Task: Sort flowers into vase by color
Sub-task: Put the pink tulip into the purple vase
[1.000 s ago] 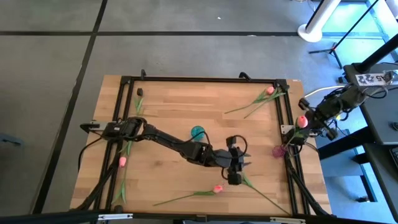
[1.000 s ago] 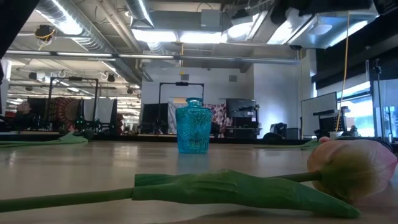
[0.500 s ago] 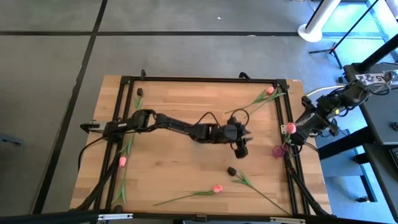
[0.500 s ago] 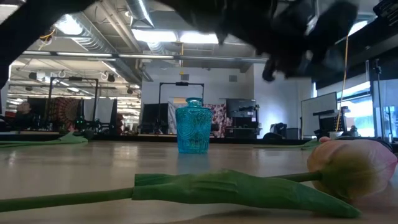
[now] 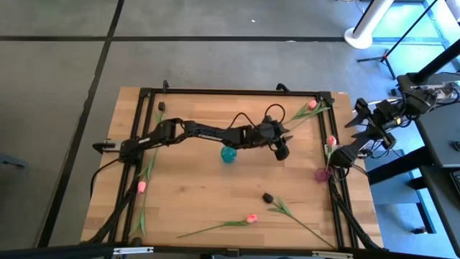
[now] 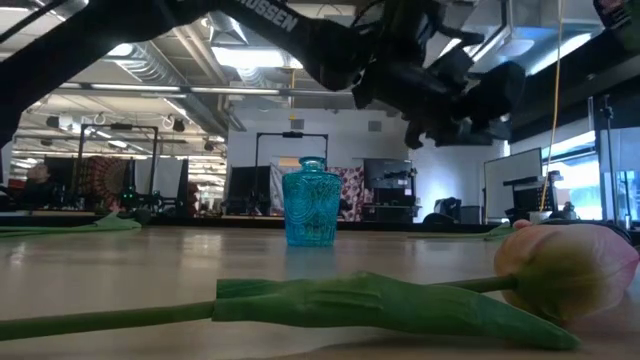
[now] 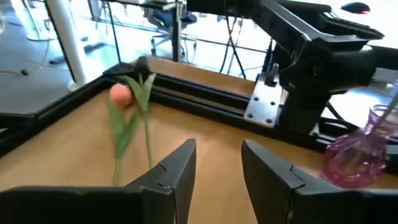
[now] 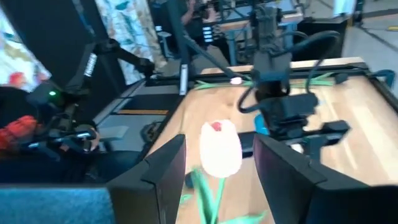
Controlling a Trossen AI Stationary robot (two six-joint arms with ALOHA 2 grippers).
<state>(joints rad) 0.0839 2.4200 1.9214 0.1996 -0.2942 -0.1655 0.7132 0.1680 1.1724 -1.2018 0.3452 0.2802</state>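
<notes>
Fingers of right gripper [image 8: 214, 177] now parted — pink tulip [image 8: 220, 148] released over purple vase [image 5: 322, 174].

A pink tulip [image 6: 568, 268] lies across the near tabletop, its head at the right and its green stem [image 6: 100, 320] and leaf [image 6: 380, 303] running off toward the left. Behind it, farther back on the table [image 6: 180, 262], a blue vase [image 6: 310, 203] stands upright (patterned glass, narrow neck). Overhead a dark arm [image 6: 230, 25] reaches in from the upper left, white lettering on its link, ending in the left gripper [image 6: 470, 100] above and to the right of the vase, well clear of the table. Green leaves [image 6: 70, 226] lie at the table's far left edge. Beyond is a workshop room with ceiling lights [image 6: 290, 60] and dark monitors [image 6: 388, 175].
</notes>
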